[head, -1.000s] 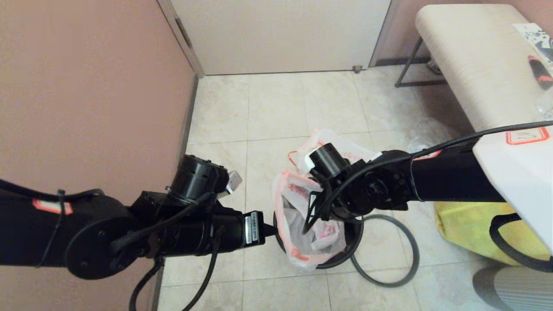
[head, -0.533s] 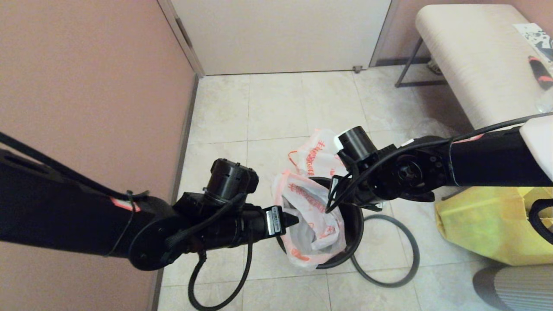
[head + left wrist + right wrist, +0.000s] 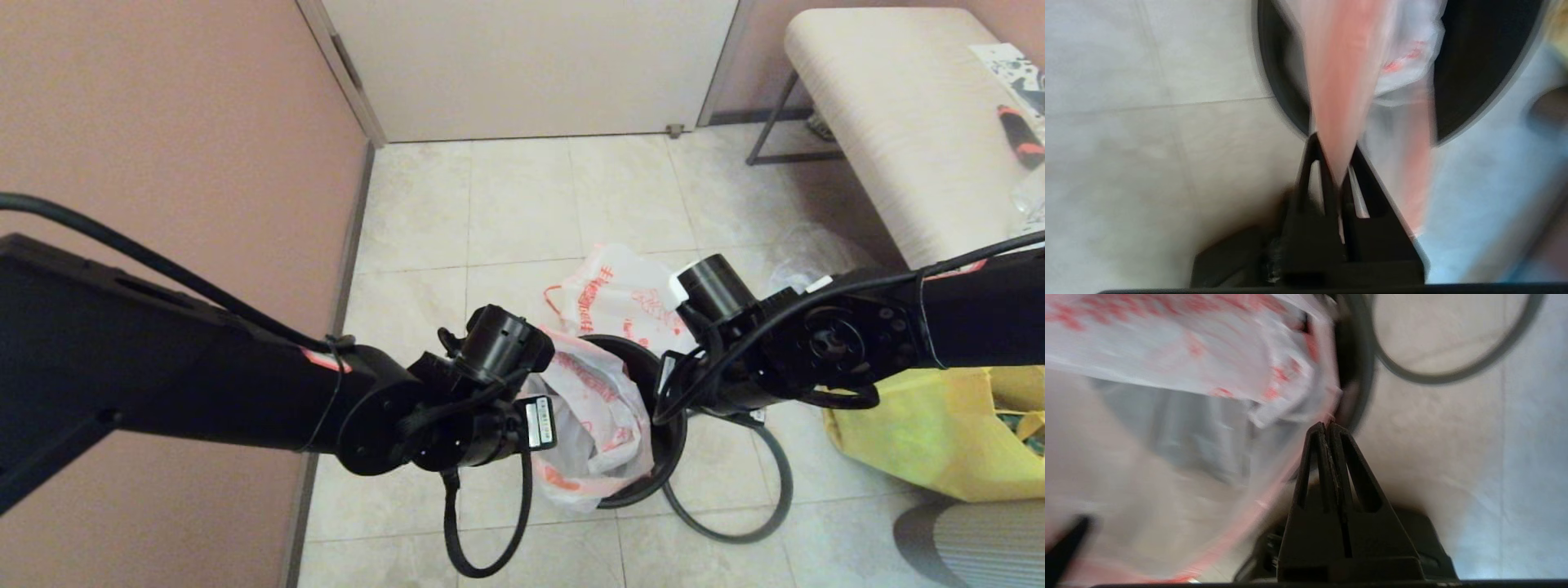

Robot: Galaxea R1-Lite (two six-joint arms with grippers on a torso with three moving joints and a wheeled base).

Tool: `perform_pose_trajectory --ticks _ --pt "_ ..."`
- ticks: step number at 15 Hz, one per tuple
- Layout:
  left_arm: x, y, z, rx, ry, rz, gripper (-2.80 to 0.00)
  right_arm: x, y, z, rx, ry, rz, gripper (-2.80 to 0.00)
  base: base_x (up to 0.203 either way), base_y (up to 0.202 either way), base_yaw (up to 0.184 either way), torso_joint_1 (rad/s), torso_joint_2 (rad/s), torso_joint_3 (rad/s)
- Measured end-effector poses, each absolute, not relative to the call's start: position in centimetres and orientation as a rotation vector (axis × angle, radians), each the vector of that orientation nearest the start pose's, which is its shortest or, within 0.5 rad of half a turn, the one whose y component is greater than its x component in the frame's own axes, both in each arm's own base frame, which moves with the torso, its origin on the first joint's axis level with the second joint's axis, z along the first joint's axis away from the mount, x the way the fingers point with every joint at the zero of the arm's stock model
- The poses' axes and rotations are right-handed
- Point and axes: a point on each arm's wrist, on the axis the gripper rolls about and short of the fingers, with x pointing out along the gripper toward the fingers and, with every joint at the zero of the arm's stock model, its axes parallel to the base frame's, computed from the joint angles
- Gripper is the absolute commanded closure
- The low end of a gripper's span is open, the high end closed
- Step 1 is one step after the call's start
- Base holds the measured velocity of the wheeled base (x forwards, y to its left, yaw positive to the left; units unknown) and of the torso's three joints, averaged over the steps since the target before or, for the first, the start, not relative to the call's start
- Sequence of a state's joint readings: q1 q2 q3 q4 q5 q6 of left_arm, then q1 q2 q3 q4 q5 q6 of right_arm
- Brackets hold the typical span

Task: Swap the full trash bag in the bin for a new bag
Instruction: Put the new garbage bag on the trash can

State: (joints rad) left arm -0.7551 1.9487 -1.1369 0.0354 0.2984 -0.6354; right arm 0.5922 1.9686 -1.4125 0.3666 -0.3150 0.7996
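Observation:
The black bin [image 3: 665, 441] stands on the tiled floor. Inside it hangs the new bag [image 3: 596, 416], milky white with a pink-orange edge and faint red print. My left gripper [image 3: 1335, 141] is shut on that pink-orange edge at the bin's [image 3: 1474, 61] left rim. At the right rim my right gripper [image 3: 1327, 424] is shut and empty, with its tips just beside the bag's [image 3: 1208, 375] pink edge. The full trash bag [image 3: 616, 302], boldly printed in red, lies on the floor behind the bin. The grey hoop [image 3: 729, 539] lies on the floor against the bin's right side.
A yellow tote [image 3: 922, 433] sits on the floor to the right, in front of a padded bench [image 3: 898, 122]. A crumpled clear bag [image 3: 808, 253] lies near the bench. A pink wall [image 3: 163, 163] runs close along the left, and a door [image 3: 531, 65] is at the back.
My left gripper moved in from the bin's left, opened, then shut on the bag's edge. My right arm swung right and slightly up.

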Motion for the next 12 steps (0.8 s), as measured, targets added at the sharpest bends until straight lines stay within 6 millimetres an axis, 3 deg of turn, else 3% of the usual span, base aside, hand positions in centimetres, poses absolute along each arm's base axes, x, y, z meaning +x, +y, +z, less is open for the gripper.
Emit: perform_pose_trajectory --ticks 2,7,12 --pt "26.1 -23.6 13.2 -0.171 0.822 -0.171 0.00 30.1 19.7 16.1 0.344 0.901 -0.078 0.00 0.000 0.000 0.000 0.000 0.00 0.000" --pt "24.6 -21.7 15.9 -0.220 0.790 -0.163 0.00 27.3 21.9 14.1 0.322 1.024 -0.007 0.00 0.000 0.000 0.000 0.000 0.00 0.000" --pt "24.1 -18.7 16.0 -0.240 0.792 -0.100 0.00 27.8 21.9 13.4 0.475 1.173 0.054 0.00 0.000 0.000 0.000 0.000 0.00 0.000"
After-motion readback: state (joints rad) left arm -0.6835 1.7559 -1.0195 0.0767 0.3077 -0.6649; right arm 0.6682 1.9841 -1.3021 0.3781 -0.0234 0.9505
